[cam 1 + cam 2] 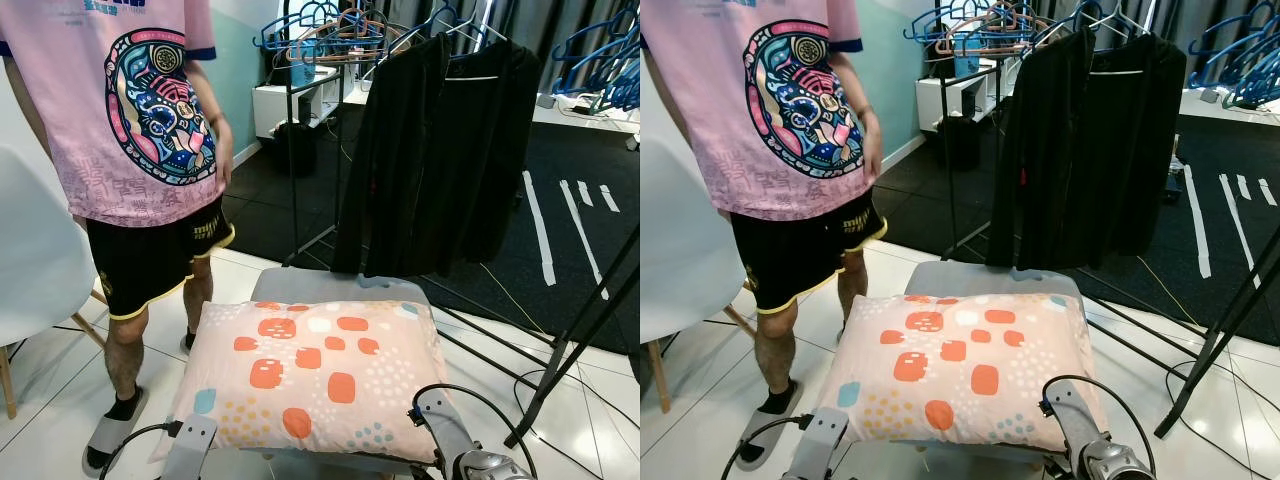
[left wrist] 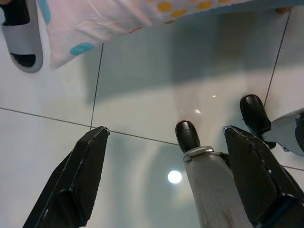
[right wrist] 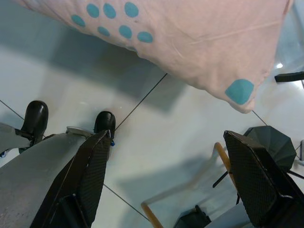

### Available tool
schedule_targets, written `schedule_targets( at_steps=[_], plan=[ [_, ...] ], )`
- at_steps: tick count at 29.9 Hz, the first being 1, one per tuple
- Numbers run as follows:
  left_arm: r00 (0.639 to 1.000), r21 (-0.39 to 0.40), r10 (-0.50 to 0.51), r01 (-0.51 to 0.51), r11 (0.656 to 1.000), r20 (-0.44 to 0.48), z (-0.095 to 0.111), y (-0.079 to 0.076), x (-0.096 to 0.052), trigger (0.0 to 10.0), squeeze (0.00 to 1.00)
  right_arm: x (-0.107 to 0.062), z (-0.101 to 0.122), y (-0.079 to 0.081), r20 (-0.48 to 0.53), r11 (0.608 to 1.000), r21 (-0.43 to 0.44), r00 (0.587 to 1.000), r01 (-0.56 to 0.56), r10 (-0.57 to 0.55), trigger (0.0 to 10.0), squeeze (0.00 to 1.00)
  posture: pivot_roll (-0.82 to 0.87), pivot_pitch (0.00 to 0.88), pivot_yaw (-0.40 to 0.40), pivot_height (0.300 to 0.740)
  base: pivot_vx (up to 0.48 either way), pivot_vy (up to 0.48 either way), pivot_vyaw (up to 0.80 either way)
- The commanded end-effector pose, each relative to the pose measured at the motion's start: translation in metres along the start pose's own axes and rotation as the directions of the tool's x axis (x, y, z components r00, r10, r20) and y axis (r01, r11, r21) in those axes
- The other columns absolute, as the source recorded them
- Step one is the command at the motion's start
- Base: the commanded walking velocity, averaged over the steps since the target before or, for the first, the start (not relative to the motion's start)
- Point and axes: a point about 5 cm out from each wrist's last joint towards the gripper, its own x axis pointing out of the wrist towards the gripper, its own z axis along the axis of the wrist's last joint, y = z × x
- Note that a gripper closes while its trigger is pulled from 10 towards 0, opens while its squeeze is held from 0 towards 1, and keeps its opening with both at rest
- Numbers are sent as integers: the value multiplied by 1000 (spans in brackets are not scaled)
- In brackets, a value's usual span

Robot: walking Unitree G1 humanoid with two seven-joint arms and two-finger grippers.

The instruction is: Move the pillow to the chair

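Pillow (image 1: 310, 375): laid flat on grey chair (image 1: 345, 286), 12 o'clock of robot.
Left gripper (image 2: 166, 183): fingers spread, nothing held, below pillow edge.
Right gripper (image 3: 171, 183): fingers spread, nothing held.
Person (image 1: 150, 150): stood at 10 o'clock.

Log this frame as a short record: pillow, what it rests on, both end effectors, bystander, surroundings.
pillow: pink, orange and teal patches, lying flat
support: grey chair, pillow overhangs its left and right sides
left end effector: open, low under the pillow's edge, over the tiled floor
right end effector: open, under the pillow's other near corner
person: standing left of the chair
background: black clothes on a rack
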Motion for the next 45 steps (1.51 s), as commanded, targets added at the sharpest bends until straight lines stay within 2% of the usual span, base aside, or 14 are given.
schedule_targets(
  at_steps=[1, 4, 6, 8, 9, 14, 25, 32, 36, 41, 45],
  plan=[
    [1000, -9, 5, -5, 1000, 4, 2, -2, 1, 10000, 0, 1, 3, 2, 7, 1000, 11, 1000, 1, -1, 10000, 0, -156, 0, -8, 740, 0, 0, 0],
    [1000, -21, 22, -21, 1000, 19, 7, -1, 1, 10000, 0, 1, 4, 2, 12, 1000, 18, 1000, 7, -8, 10000, 0, -152, 0, -13, 740, 0, 0, 0],
    [994, -65, 70, -65, 996, 78, 22, 7, 1, 10000, 0, 1, 10, 2, 35, 999, 32, 999, 28, -29, 10000, 0, -147, 0, -28, 740, 0, 0, 0],
    [990, -86, 92, -83, 993, 105, 28, 11, 1, 10000, 0, 1, 13, 2, 46, 999, 38, 998, 36, -38, 10000, 0, -148, 0, -30, 740, 0, 0, 0],
    [986, -107, 113, -100, 989, 123, 30, 17, 0, 10000, 0, 1, 16, 1, 59, 998, 41, 997, 45, -47, 10000, 0, -150, 0, -32, 740, 0, 0, 0],
    [977, -140, 147, -126, 982, 152, 33, 28, -2, 10000, 0, 0, 23, -1, 88, 996, 66, 993, 67, -72, 10000, 0, -162, 0, -26, 740, 0, 0, 0],
    [968, -185, 174, -140, 973, 180, 44, 33, -3, 10000, 0, -1, 31, -4, 118, 990, 96, 986, 105, -116, 10000, 0, -188, 0, -15, 740, 0, 0, 0],
    [965, -204, 190, -152, 967, 181, 39, 38, -4, 10000, 0, -1, 29, -4, 118, 990, 93, 986, 105, -115, 10000, 0, -164, 0, -26, 740, 0, 0, 0],
    [965, -222, 199, -160, 962, 169, 26, 45, -7, 10000, 0, 0, 25, -3, 117, 990, 102, 987, 98, -110, 10000, 0, -181, 0, -8, 740, 0, 0, 0],
    [965, -231, 200, -159, 960, 171, 20, 44, -8, 10000, 0, 1, 19, 1, 139, 987, 147, 987, 61, -81, 10000, 0, -186, 0, 16, 740, 0, 0, 0],
    [967, -239, 201, -161, 958, 156, 11, 42, -8, 10000, 0, 1, 9, 1, 120, 989, 141, 990, 53, -70, 10000, 0, -169, 0, 2, 740, 0, 0, 0]
  ],
)
